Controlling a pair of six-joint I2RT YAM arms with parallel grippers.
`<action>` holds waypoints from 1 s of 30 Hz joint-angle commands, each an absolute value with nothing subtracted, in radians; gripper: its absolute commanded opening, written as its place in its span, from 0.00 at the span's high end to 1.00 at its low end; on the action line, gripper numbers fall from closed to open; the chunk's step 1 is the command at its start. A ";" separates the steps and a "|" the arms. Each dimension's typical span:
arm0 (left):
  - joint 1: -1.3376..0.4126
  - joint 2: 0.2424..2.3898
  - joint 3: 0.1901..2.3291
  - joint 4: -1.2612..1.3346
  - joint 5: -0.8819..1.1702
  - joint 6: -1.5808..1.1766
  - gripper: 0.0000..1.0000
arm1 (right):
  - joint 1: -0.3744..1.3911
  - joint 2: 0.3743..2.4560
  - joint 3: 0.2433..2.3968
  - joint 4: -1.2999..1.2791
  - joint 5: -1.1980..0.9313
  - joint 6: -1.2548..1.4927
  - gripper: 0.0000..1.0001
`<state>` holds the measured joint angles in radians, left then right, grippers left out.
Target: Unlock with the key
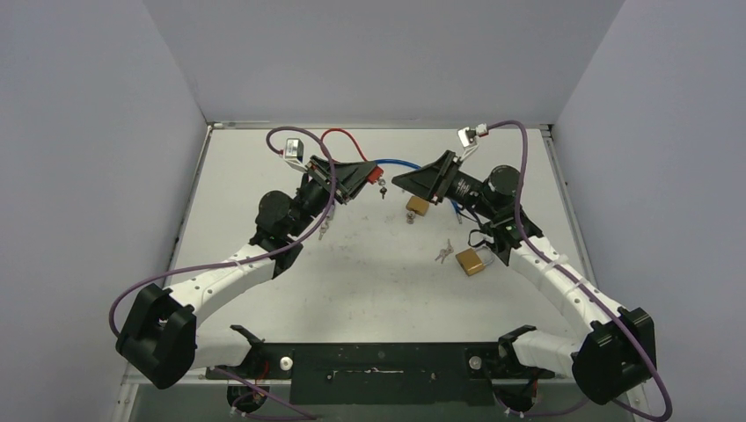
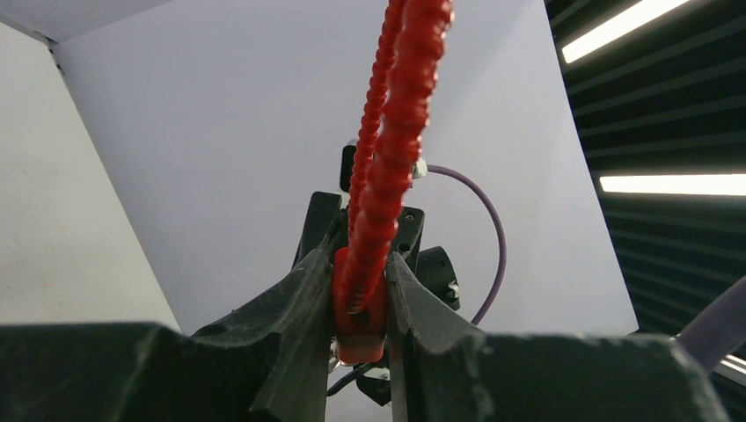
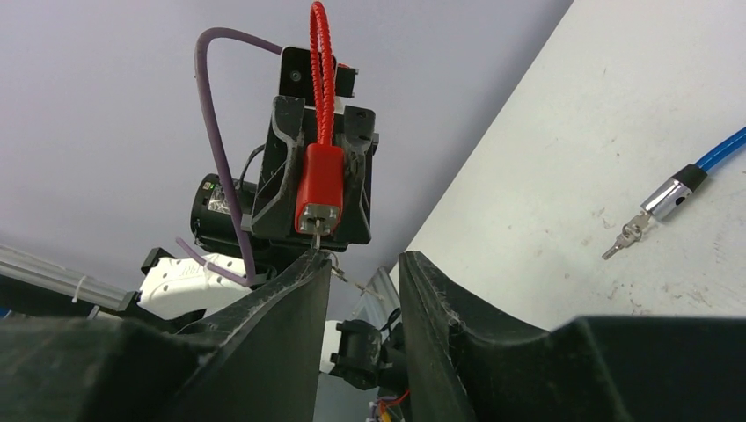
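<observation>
– Two grippers meet tip to tip over the table (image 1: 396, 290). What does the left gripper (image 2: 361, 290) have?

– Its jaws are pinching the red lock (image 2: 359, 332) by the sides of its body. The lock's red cable (image 2: 396, 114) loops up out of the body and back over that gripper.

– And the key?

– The key (image 3: 317, 236) sticks out of the end face of the red lock, the face turned toward the right gripper (image 3: 365, 264). A thin ring hangs from it.

– Does the right gripper hold it?

– No. Its jaws stand spread, with a plain gap between them. The key ends right at the tip of one finger (image 3: 290, 299). Whether the two touch I cannot tell.

– What else lies near the red lock?

– A blue cable (image 3: 717, 149) lies on the table just past the lock on the right arm's side, and its metal end (image 3: 655, 207) rests loose on the surface. A brass padlock (image 1: 417, 206) sits near the lock, a little toward the arm bases. A second padlock (image 1: 472, 261) lies farther from the lock in the same direction, beside the right arm. A small bunch of keys (image 1: 444, 253) lies just beside it, on the side facing the lock.
</observation>
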<state>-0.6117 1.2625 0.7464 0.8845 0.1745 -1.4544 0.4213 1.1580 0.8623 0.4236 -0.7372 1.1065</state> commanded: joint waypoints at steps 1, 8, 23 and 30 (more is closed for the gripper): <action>-0.606 1.259 0.769 0.986 0.201 -1.432 1.00 | 0.430 1.173 0.916 0.489 -0.764 1.082 0.66; -0.611 1.270 0.762 1.009 0.204 -1.436 1.00 | 0.486 1.185 0.926 0.507 -0.746 1.068 0.76; -0.611 1.270 0.763 1.022 0.215 -1.438 1.00 | 0.492 1.192 0.914 0.569 -0.702 1.123 0.91; -0.610 1.278 0.763 1.048 0.233 -1.441 1.00 | 0.500 1.227 0.916 0.629 -0.713 1.191 0.98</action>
